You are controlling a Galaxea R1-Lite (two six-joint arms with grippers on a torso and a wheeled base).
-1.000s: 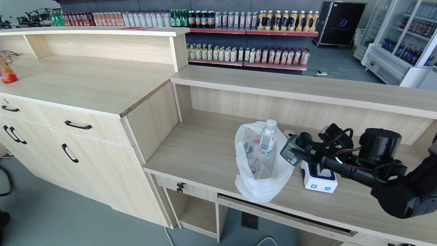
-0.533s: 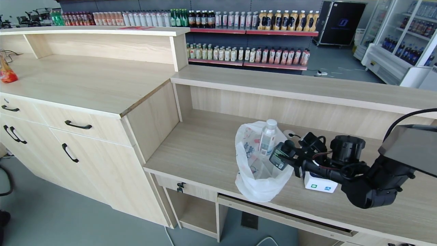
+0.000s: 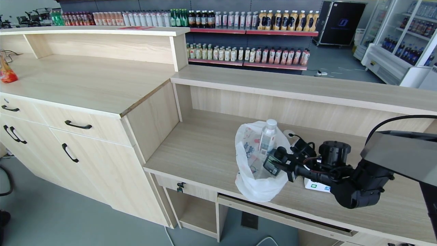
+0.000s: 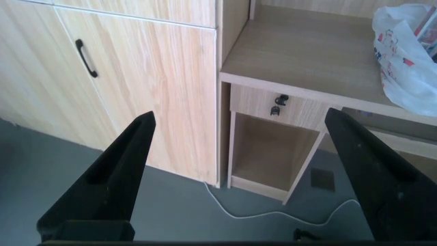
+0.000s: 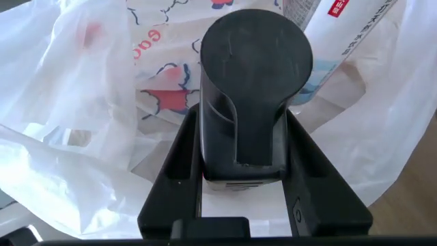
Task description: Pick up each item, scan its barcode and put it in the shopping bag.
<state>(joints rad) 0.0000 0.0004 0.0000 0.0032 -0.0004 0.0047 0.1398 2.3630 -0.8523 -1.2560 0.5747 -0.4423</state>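
Observation:
The white shopping bag [image 3: 254,182] stands open on the lower counter [image 3: 205,150], with a clear bottle [image 3: 267,137] upright inside. My right gripper [image 3: 274,163] hangs at the bag's right rim, shut on a dark cylindrical container [image 3: 272,166]. In the right wrist view the dark container [image 5: 256,82] sits clamped by both fingers [image 5: 179,171] of my right gripper [image 5: 242,119], right over the bag [image 5: 75,102] and beside the bottle [image 5: 341,27]. My left gripper [image 4: 240,115] stands open and empty, at about counter-top height in front of the counter, with the bag [image 4: 410,61] farther off.
A white scanner box [image 3: 315,186] sits on the counter right of the bag, partly behind my right arm. The counter's raised back ledge [image 3: 293,85] runs behind. A cabinet with black handles [image 3: 78,125] stands to the left. Beneath the counter are a drawer and an open cubby [image 4: 273,147].
My right arm has carried the dark container leftward and down, from above the scanner box to the bag's rim. The bag and bottle have stayed put.

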